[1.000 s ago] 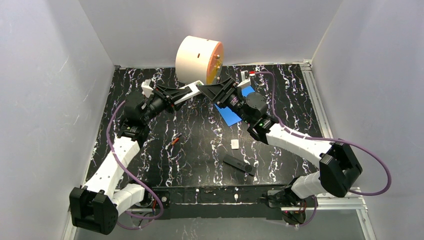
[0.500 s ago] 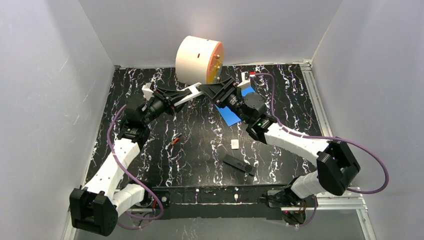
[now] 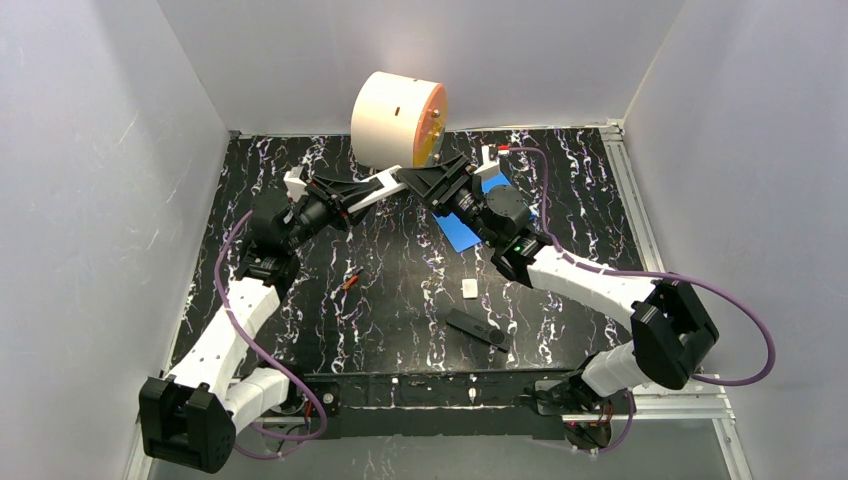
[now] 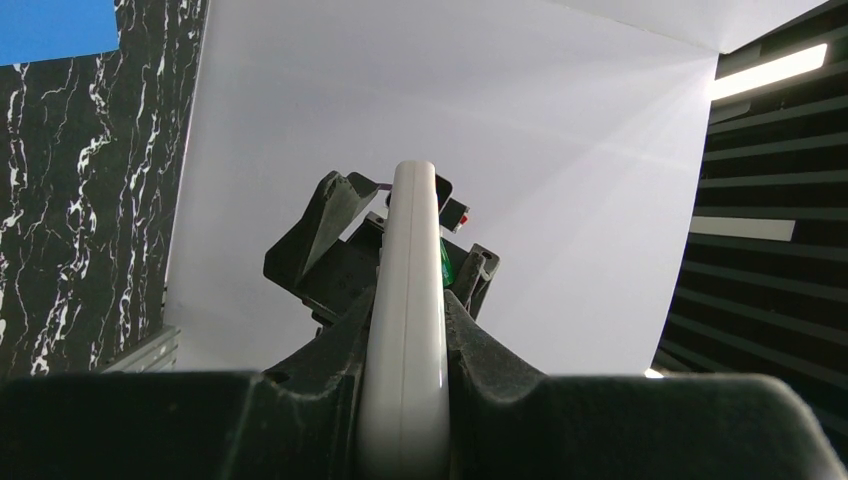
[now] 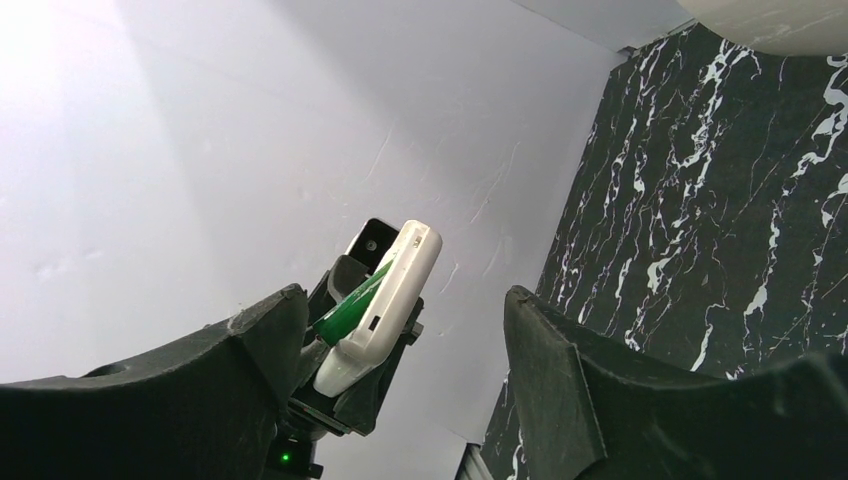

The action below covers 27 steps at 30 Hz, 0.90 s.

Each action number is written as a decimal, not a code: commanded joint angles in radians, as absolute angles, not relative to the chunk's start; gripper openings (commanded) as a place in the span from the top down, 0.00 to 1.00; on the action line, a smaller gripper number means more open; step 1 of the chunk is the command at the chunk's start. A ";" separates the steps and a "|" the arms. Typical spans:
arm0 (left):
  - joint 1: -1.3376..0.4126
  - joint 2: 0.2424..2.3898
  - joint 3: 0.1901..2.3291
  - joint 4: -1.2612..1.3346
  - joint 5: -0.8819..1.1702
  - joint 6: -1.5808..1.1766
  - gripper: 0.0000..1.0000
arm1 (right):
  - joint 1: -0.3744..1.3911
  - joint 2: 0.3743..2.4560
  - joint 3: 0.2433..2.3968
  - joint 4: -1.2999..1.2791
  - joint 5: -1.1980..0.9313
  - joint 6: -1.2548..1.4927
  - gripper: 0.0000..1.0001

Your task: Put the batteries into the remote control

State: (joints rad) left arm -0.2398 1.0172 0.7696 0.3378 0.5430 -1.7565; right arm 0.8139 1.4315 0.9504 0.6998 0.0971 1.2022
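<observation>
Top external view: both arms are meeting at the back of the table around a white remote.
Left gripper is clenching the remote, holding it off the table just in front of a cream drum. Right gripper is facing the remote's free end with jaws spread wide, grasping nothing. A green battery is lying along the remote's side. An orange-red battery is lying on the table, well apart from both grippers.

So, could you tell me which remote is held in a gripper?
The white remote, gripped by the left gripper; the black remote lies on the table.
</observation>
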 commanded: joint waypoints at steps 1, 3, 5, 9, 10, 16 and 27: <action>-0.244 0.982 0.766 0.373 0.560 -1.764 1.00 | 0.818 1.423 0.962 0.759 0.101 1.209 0.23; -0.244 0.981 0.768 0.375 0.563 -1.765 1.00 | 0.818 1.426 0.963 0.758 0.099 1.208 0.25; -0.244 0.979 0.767 0.377 0.564 -1.768 1.00 | 0.817 1.429 0.964 0.751 0.101 1.209 0.28; -0.244 0.971 0.765 0.385 0.573 -1.773 1.00 | 0.819 1.440 0.974 0.717 0.107 1.229 0.34; -0.244 0.969 0.765 0.388 0.575 -1.774 1.00 | 0.817 1.444 0.978 0.710 0.103 1.233 0.36; -0.243 0.972 0.773 0.408 0.592 -1.774 1.00 | 0.818 1.461 0.992 0.672 0.100 1.262 0.42; -0.244 0.991 0.799 0.467 0.652 -1.719 1.00 | 0.817 1.467 1.005 0.636 0.103 1.278 0.69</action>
State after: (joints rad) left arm -0.2371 1.0103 0.7616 0.3595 0.5484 -1.7489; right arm 0.8196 1.4483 0.9741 0.6979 0.0784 1.2865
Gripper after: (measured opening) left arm 0.193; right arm 0.365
